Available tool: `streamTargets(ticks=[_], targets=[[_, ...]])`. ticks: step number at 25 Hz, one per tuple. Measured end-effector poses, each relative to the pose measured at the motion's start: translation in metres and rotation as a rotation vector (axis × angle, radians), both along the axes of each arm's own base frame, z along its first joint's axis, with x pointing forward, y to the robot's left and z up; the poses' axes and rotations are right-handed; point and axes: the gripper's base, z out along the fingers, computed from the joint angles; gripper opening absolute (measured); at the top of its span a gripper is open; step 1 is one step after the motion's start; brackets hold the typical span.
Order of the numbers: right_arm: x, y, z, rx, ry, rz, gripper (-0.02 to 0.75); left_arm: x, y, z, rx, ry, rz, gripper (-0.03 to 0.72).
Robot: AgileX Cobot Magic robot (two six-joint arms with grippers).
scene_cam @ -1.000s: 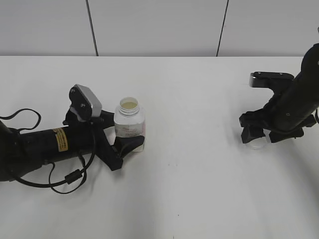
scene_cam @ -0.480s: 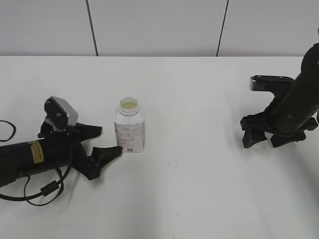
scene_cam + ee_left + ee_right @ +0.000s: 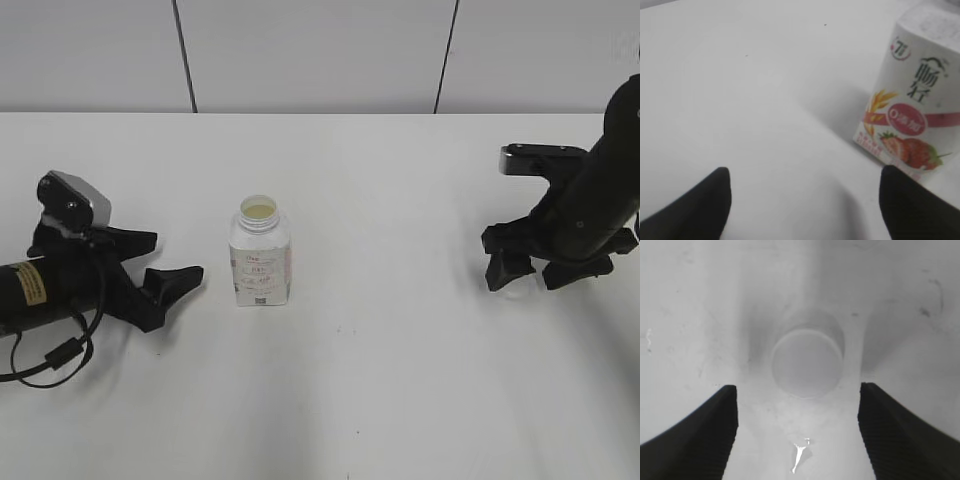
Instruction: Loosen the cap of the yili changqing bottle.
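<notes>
Even bright overhead light – soft shadows under arms; wrist views blurred, right one washed-out, jaws out of focus.

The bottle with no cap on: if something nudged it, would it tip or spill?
Probably steady against a light nudge: the bottle stands upright on a squarish base, with nothing touching it. A harder knock near its open neck might tip it, and the pale liquid showing near the rim would likely spill. Its plastic-looking walls seem unlikely to break.

small squarish white plastic bottle (image 3: 260, 258) stands uncapped mid-table; left gripper (image 3: 168, 262) spread beside it; right gripper (image 3: 535, 270) spread, well apart.
</notes>
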Motion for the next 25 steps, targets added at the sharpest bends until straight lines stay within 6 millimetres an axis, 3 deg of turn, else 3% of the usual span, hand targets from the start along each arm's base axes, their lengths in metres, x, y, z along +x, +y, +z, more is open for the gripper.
streamTargets(ticks=[12,19,25], targets=[[0.022,0.005,0.028,0.021,-0.03,0.018,0.586,0.009,0.021,0.033,0.158,0.051,0.225,0.552],[0.025,0.006,0.033,0.024,-0.028,0.022,0.586,0.021,0.037,0.05,0.313,0.201,0.367,0.552],[0.023,0.006,0.033,0.023,-0.008,0.025,0.586,0.032,0.051,0.084,0.412,0.26,0.507,0.544]])
